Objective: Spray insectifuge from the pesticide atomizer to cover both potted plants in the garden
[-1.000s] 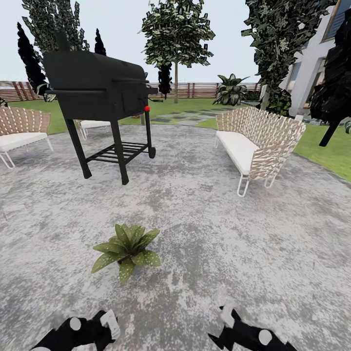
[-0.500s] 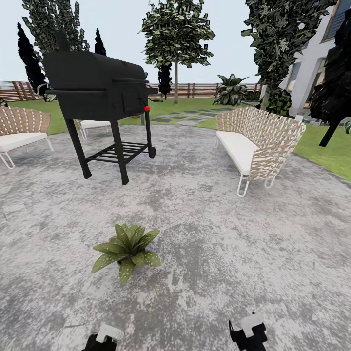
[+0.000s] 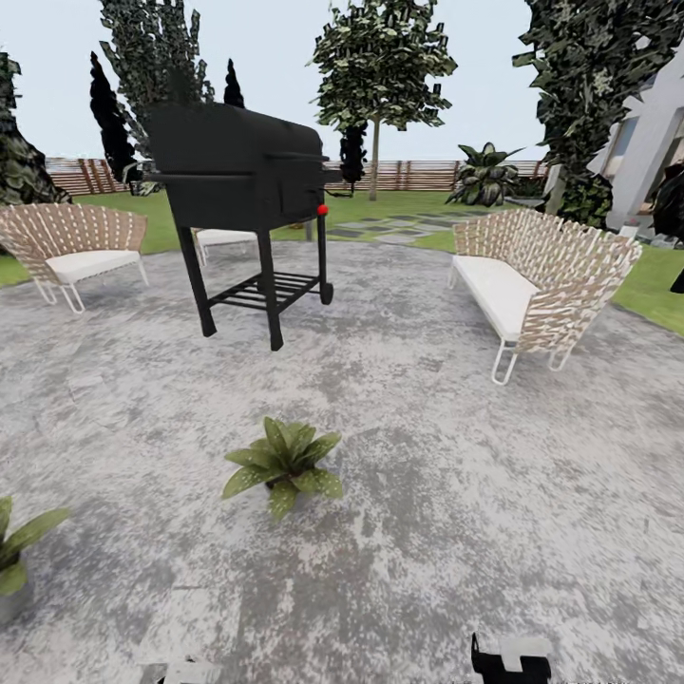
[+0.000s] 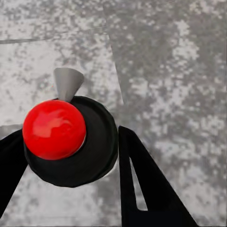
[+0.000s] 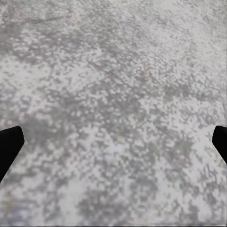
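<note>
The left gripper (image 4: 68, 146) has its two black fingers pressed against opposite sides of a round dark body that carries a pale grey conical nozzle and a glossy red ball. This is taken to be the pesticide atomizer (image 4: 97, 158), though the close view makes the identification uncertain. The nozzle points away from the wrist, over the paving. The right gripper (image 5: 113, 146) is spread wide and holds nothing; its fingertips sit at opposite edges of the wrist view, above bare stone.

In the head view the right gripper (image 3: 511, 660) sits at the near edge, right of centre. The farther potted plant (image 3: 283, 463), a low rosette of pointed, pale-speckled green leaves, lies ahead and left of centre. The second potted plant (image 3: 14, 556) shows as a few leaves at the near left edge. Both plants stand on the left side, so the left arm, which carries the sprayer, is judged the nearer. A spray pass would need the nozzle axis tilted forward and down onto each rosette.

The round paved patio (image 3: 427, 494) is mottled grey and rough. Farther off stand a matte black barbecue grill on wheeled legs (image 3: 237, 180), a woven tan sofa with a white cushion (image 3: 541, 280) at right and a matching woven armchair (image 3: 71, 247) at left.
</note>
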{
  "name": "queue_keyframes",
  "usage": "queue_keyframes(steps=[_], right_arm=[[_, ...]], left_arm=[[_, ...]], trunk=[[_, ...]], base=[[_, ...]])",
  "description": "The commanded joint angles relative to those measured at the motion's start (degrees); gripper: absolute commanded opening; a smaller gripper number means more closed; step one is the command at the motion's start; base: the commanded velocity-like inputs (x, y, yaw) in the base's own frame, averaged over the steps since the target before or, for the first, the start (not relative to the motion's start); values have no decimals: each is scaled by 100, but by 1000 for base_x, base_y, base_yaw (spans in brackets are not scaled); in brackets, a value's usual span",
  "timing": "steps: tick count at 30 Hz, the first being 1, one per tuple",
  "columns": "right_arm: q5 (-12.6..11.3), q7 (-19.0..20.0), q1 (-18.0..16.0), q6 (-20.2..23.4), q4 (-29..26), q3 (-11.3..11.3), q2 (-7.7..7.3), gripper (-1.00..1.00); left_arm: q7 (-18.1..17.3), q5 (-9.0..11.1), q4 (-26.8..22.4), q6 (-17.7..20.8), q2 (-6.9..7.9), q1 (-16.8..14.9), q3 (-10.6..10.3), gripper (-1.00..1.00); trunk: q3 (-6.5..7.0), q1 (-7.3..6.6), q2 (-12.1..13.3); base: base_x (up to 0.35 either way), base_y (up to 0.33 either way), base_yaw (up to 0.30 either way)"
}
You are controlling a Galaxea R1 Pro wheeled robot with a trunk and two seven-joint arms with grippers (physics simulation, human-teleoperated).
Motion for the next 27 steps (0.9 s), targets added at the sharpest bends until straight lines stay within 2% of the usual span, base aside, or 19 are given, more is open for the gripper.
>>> queue_keyframes(steps=[1,9,14,27], right_arm=[[59,-24,4,-16,5,-44,0,100],[57,-24,23,-16,5,-44,18,100],[57,-24,32,-16,5,-44,27,100],[57,-23,34,-16,5,-44,28,100]], left_arm=[[-29,-31,4,-15,-1,-3,50,-100],[-29,-30,6,-15,-1,20,52,-100],[-29,-30,6,-15,-4,31,54,-100],[-23,-30,-7,-15,-11,31,63,-100]], trunk=[[-5,-4,-2],[-5,-4,-2],[-5,-4,-2],[-5,-4,-2]], base=[[-286,219,279],[-278,227,279],[-68,254,279],[-1,15,279]])
